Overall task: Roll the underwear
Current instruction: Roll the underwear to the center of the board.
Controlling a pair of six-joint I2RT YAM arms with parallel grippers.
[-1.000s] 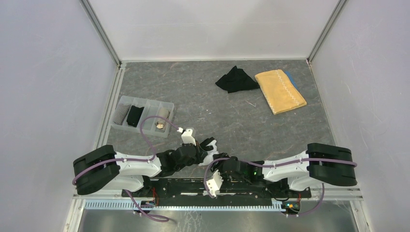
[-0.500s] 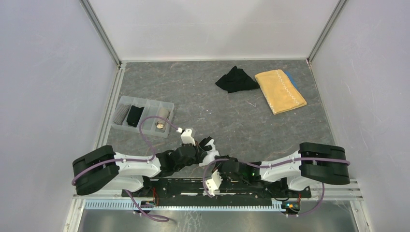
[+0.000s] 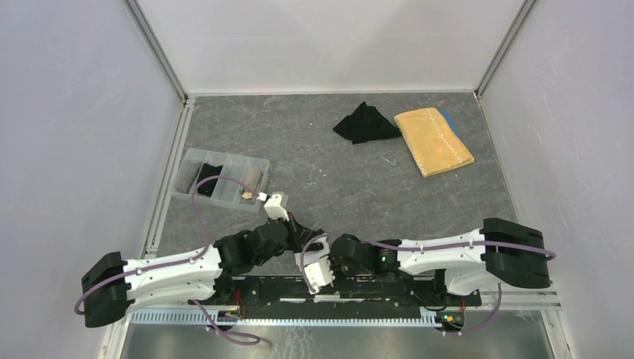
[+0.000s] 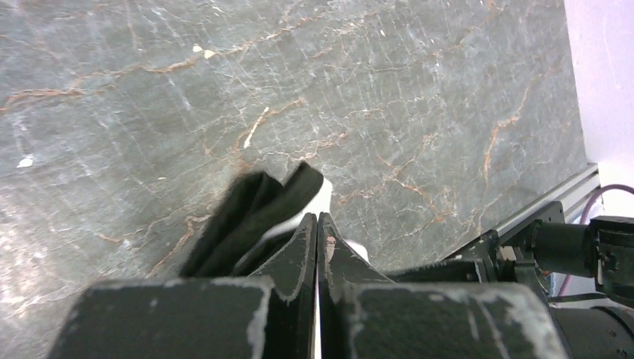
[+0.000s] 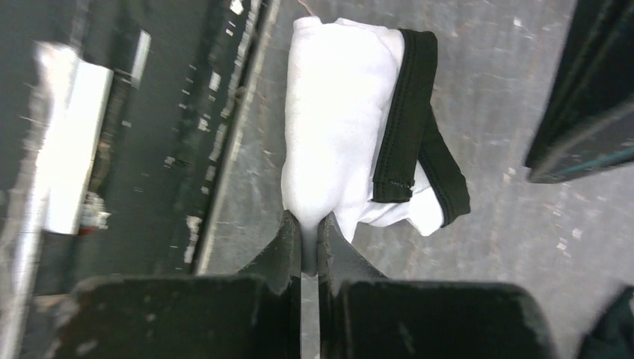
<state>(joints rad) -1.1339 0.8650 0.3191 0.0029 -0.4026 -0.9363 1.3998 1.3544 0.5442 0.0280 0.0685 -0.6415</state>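
Where the two arms meet at the near edge of the worktop [image 3: 336, 187], the white underwear [image 5: 336, 127] lies rolled into a short, thick bundle. It rests flat on the grey surface, just beside the dark base rail [image 5: 187, 112]. Its black waistband [image 5: 407, 127] wraps one side of the roll, and a loop of that band trails loose onto the worktop.

Right gripper [image 5: 303, 221]: jaws closed tight on the near end of the white roll. A pinch of white cloth runs into the narrow gap between the fingers, and the wrist view confirms the hold.

Left gripper [image 4: 315, 217]: jaws fully closed, with the fingers pressed flat together. The fingertips are raised above the black waistband, and white cloth shows just under and beside them. Whether any cloth is caught between the fingers cannot be told from the wrist view. In the overhead view the roll is largely hidden beneath the two wrists.

Elsewhere, a black underwear [image 3: 365, 123] lies in a loose, unrolled heap at the far side of the worktop. It sits close against the yellow towel [image 3: 434, 140], which lies folded flat to its right; contact cannot be confirmed. A clear tray [image 3: 230, 178] with dividers stands at the left side, well apart from both. Its compartments hold rolled pieces: a striped roll [image 3: 186, 176] at the left end, a black roll [image 3: 208, 173] next to it, and a beige roll [image 3: 254, 178] further right.
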